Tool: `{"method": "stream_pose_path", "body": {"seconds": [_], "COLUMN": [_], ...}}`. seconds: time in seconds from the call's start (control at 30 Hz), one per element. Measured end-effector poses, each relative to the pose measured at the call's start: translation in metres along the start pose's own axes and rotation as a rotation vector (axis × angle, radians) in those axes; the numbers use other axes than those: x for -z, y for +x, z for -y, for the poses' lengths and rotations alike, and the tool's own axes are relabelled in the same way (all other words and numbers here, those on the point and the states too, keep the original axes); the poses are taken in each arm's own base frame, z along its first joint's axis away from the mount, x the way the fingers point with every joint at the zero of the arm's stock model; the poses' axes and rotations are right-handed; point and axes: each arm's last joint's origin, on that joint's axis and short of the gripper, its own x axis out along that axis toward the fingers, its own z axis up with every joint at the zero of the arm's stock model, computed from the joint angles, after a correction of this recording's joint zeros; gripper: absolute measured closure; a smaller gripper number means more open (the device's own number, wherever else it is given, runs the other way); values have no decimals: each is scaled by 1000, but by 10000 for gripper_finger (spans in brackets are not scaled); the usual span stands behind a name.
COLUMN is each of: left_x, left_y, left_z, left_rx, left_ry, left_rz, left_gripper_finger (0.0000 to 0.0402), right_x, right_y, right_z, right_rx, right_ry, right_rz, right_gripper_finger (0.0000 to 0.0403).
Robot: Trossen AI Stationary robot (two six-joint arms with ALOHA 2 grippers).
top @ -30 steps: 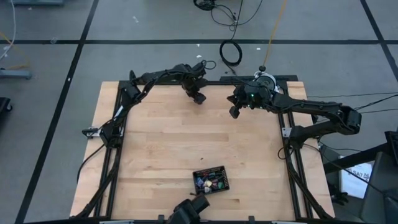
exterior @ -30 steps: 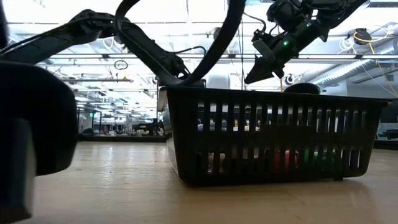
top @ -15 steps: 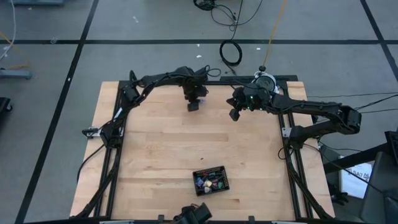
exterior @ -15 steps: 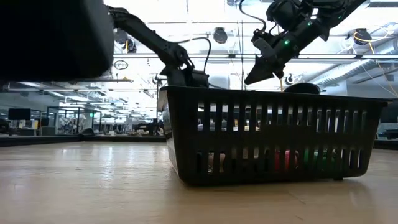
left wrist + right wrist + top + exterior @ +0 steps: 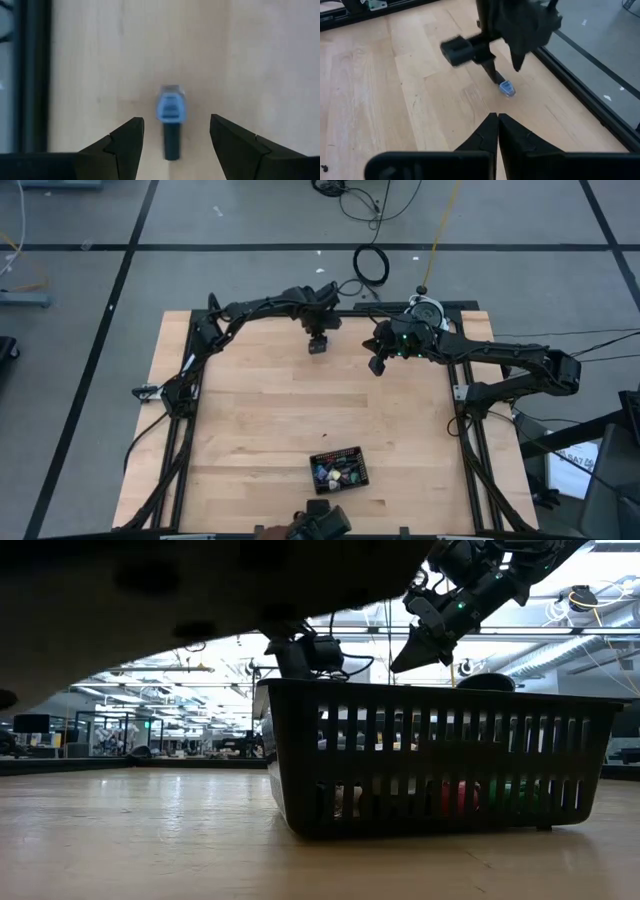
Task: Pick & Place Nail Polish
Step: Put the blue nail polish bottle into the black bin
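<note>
Overhead and wrist views of a wooden table (image 5: 260, 410) with a black slatted basket (image 5: 340, 470) serving as the landmark. The basket sits near the table's front edge and holds several small nail polish bottles (image 5: 335, 474) in mixed colours; through its slats in the low view (image 5: 440, 765) red and green shapes show near the bottom. Far from the basket, toward the table's back edge, a single blue nail polish bottle (image 5: 171, 109) with a dark cap lies on its side on the bare wood. The left gripper (image 5: 176, 137) is positioned directly over this bottle, its two dark fingers (image 5: 131, 135) spread wide with one on each side; a gap of bare wood shows between each finger and the bottle, so nothing is grasped. In the right wrist view the same bottle (image 5: 507, 89) appears just beneath the left gripper's (image 5: 495, 75) tip. The right gripper (image 5: 377, 363) hovers above the table beside the left one, equally far from the basket, with its fingers (image 5: 487, 130) pressed together and holding nothing. In the low view the right gripper (image 5: 405, 662) hangs above and behind the basket's rim.
</note>
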Motion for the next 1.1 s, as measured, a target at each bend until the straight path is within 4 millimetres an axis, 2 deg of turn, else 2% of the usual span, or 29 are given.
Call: {"method": "stream_pose_path", "body": {"seconds": [0.13,0.4,0.57,0.87,0.97,1.1], "left_x": [0,5,7,7,7,8], "left_y": [4,12,24,23,23,23], "left_z": [1,8,5,6,5,5], "left_rx": [-76,-72,-63,-61,-71,-71], "left_ry": [2,5,4,18,19,21], "left_rz": [-56,-142,-148,-142,-154,-154], "left_gripper_finger": [179,179,179,181,201,257], "right_x": [0,0,0,0,0,0], "right_y": [0,0,0,0,0,0], "right_z": [0,0,0,0,0,-1], "right_rx": [1,1,1,-2,-2,-5], "right_ry": [0,0,0,19,25,30], "right_rz": [1,1,0,1,1,1], "right_gripper_finger": [399,399,399,399,399,399]}}
